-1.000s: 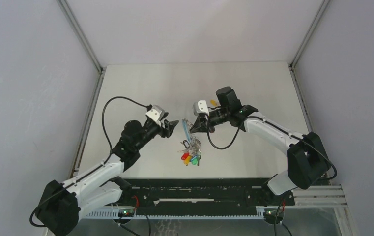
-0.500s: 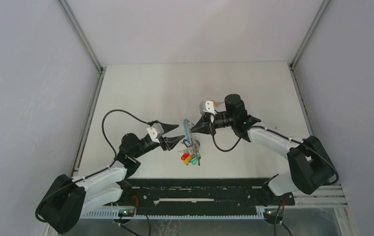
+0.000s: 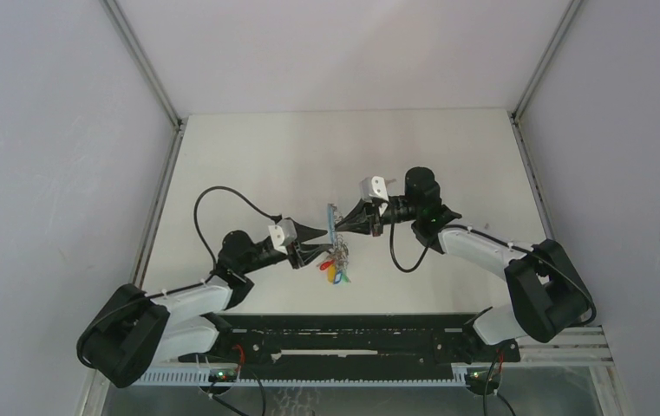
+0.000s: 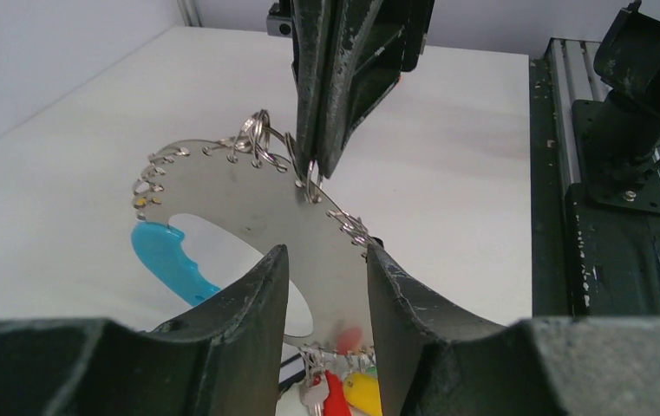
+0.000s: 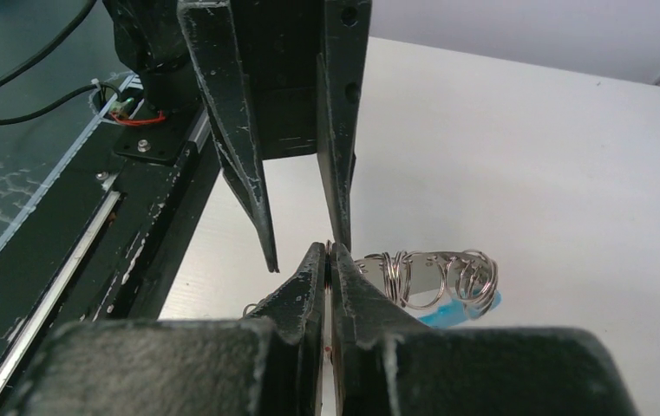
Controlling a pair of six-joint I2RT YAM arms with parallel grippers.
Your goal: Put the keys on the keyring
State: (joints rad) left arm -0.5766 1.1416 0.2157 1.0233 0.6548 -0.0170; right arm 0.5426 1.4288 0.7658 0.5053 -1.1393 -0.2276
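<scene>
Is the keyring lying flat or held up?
Held up: the right gripper pinches the keyring at its top edge; it stands upright above the table.

Soft, even overhead light; a crisp top view, wrist views blurred at their near edges.
The matte off-white table [image 3: 248, 156] is evenly bright, with only faint shadows under the black-and-white arms [image 3: 192, 299]. In the left wrist view the flat silver-grey metal keyring [image 4: 248, 186] is sharp with a dull sheen, while the dark plastic fingers [image 4: 231, 338] of the left gripper [image 4: 324, 253] blur; the right gripper [image 5: 330, 250] looks soft too, its scuffed black fingers [image 5: 296, 299] dim.
</scene>
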